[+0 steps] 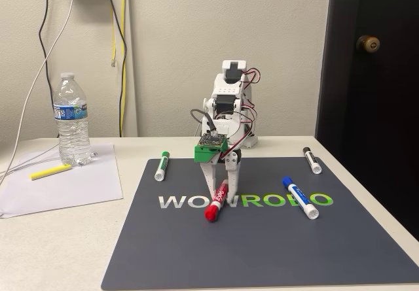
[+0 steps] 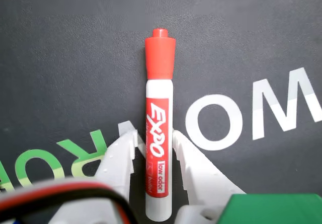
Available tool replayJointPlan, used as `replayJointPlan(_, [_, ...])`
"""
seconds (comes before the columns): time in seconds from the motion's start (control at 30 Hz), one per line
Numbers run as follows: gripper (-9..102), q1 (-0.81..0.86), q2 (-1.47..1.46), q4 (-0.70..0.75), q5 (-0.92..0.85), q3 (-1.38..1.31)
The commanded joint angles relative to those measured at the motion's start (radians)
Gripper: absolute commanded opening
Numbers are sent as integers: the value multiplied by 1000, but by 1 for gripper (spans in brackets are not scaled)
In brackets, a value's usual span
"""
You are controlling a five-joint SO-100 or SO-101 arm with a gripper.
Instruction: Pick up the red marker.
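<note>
Altogether there were four markers on the dark mat (image 1: 262, 252): one red marker (image 1: 217, 201), one green-capped marker (image 1: 161, 165), one blue-capped marker (image 1: 300, 197) and one black-capped marker (image 1: 311, 160). There was also one water bottle (image 1: 71, 119), one yellow stick-like thing (image 1: 50, 171) that could have been a highlighter, and one sheet of white paper (image 1: 65, 186).

The red marker was short and thick. It had a white body, a red cap and a red label with white letters. It lay flat on the mat, over the big white and green letters, near the middle. In the wrist view its cap pointed to the top of the picture.

The gripper (image 2: 153, 146) was low over the mat with one white finger on each side of the marker's body. The fingers (image 2: 121, 156) sat just beside it, spread a little. I could not tell if they were squeezing it yet.

The mat lay on a pale table (image 1: 59, 252). Behind it was a cream wall (image 1: 177, 42) with cables hanging down, and a dark door (image 1: 373, 75) with a round brass knob stood on the right in the fixed view.
</note>
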Motion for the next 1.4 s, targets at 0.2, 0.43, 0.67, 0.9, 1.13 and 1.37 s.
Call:
replayJointPlan(0.2, [14,-6,6,-35,8,-35])
replayJointPlan(0.43, [8,-6,5,-38,9,-35])
replayJointPlan(0.67, [4,-8,5,-38,11,-35])
replayJointPlan(0.9, [4,-8,9,-40,21,-35])
replayJointPlan(1.13, [5,-23,78,12,84,-37])
replayJointPlan(1.37, [5,-81,256,109,301,-37])
